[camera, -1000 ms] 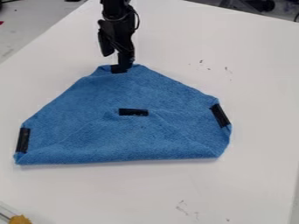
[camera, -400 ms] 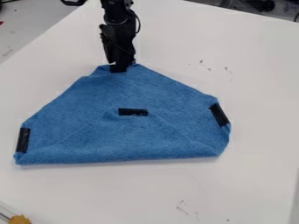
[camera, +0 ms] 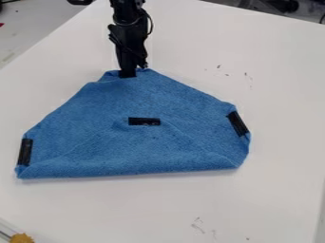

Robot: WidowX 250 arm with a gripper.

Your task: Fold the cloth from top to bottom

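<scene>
Gripper [camera: 129, 71] pointing down, seemingly touching cloth [camera: 152, 97]

One each — claw [camera: 128, 72], cloth [camera: 82, 114], table [camera: 279, 85], yellow object [camera: 22, 238] — four strips [camera: 144, 121].

Matt woven cloth [camera: 127, 152], smooth table [camera: 273, 199]

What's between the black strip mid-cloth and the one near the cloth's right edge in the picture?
In the camera view, only creased blue cloth lies between the middle strip and right strip.
</scene>
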